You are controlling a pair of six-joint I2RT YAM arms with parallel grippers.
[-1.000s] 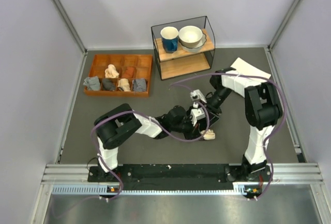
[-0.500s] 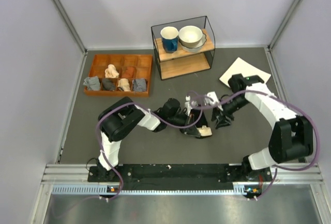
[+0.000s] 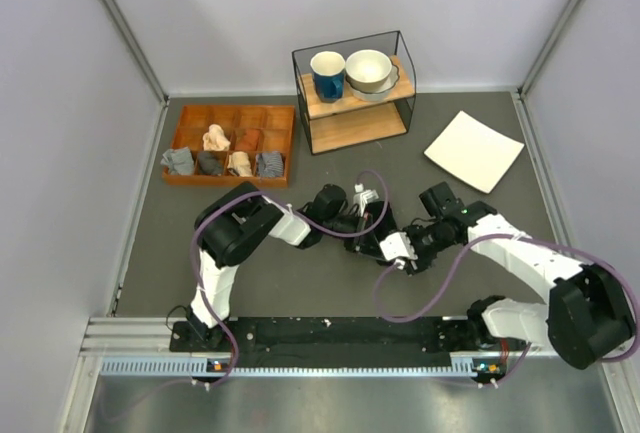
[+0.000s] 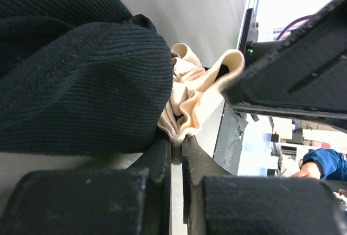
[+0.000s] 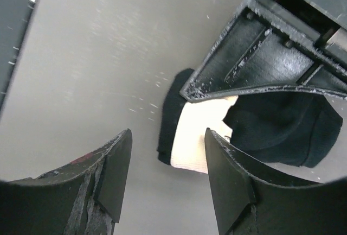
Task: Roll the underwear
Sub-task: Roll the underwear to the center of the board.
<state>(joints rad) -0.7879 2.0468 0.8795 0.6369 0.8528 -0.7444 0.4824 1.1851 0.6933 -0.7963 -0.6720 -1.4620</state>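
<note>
Down on a grey table: wire shelf at 12 o'clock, wooden tray at 10, white plate at 2. Just off centre toward 5 o'clock, lying on the table, the underwear. Black ribbed knit, bunched into a thick soft bundle, with the cream waistband crumpled and poking out at one end. Left gripper pinched together on that cream edge. Right gripper just beside the bundle at 4 o'clock, fingers spread apart, gripping nothing.
</note>
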